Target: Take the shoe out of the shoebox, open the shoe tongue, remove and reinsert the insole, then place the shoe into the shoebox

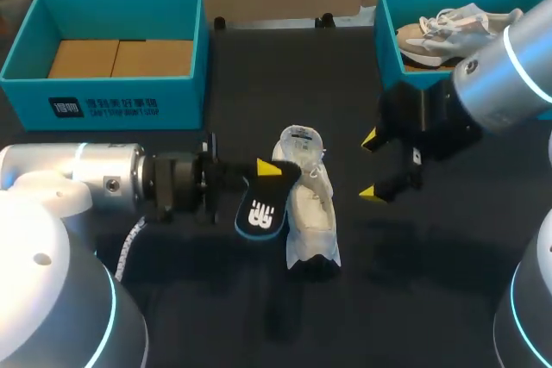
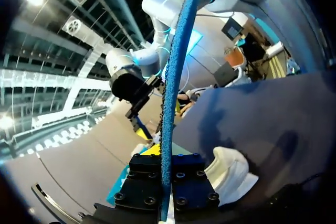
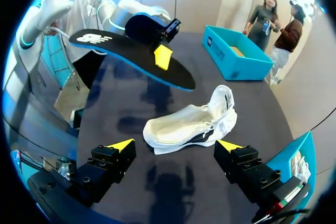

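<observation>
Left pincer [image 1: 263,171] pinches the insole [image 1: 259,213] aloft, just beside the shoe [image 1: 312,204] on the bench [image 1: 431,282]. My right pincer [image 1: 373,165] hangs spread on the shoe's other side. Likely step: insole removed, reinsertion next, which means steering its far end into the opening. Both long axes run near-to-far, the insole's logo end towards me.

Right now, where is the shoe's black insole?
In the head view, the insole is clamped in the left end effector, raised off the table just left of the white shoe.
</observation>
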Motion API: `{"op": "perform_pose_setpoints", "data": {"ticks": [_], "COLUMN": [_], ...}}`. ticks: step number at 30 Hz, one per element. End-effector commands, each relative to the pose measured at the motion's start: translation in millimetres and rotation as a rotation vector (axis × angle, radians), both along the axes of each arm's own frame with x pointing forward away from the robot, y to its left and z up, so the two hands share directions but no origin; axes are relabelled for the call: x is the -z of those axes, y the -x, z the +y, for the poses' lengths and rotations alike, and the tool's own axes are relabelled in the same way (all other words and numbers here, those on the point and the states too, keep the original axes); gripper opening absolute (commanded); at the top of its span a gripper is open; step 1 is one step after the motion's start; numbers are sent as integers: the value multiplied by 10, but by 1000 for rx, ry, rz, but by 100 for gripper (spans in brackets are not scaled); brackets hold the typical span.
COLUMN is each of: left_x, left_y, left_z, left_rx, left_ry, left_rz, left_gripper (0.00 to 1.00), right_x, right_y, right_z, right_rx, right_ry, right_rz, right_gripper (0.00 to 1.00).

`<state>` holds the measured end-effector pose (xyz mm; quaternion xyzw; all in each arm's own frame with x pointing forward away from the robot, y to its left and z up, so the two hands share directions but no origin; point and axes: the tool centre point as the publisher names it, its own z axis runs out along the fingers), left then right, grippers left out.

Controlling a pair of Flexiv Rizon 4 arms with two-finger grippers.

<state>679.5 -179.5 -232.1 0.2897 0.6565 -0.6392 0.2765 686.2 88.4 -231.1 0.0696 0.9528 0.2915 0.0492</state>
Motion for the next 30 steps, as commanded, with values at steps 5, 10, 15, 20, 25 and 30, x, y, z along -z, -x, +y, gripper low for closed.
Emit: {"op": "perform_pose_setpoints", "data": {"ticks": [5, 10, 15, 20, 25, 30], "left_x": [93, 93, 93, 120, 116, 97], "left_y": [40, 40, 40, 83, 190, 242], "left_z": [-38, -38, -38, -75, -129, -137], "left_rx": [52, 52, 52, 67, 101, 122], "left_ry": [-37, -37, -37, -41, -40, -21], "left_rz": [69, 69, 69, 90, 141, 173], "left_gripper": [0, 0, 0, 0, 0, 0], "right_x": [138, 138, 138, 187, 238, 331], "right_y": [-55, -55, -55, -109, -169, -190], "right_z": [56, 56, 56, 149, 253, 287], "right_rx": [-31, -31, -31, -86, -149, -206], "right_ry": [55, 55, 55, 56, 85, 113], "right_rz": [34, 34, 34, 9, -94, -128], "right_gripper": [100, 100, 100, 100, 100, 100]}}
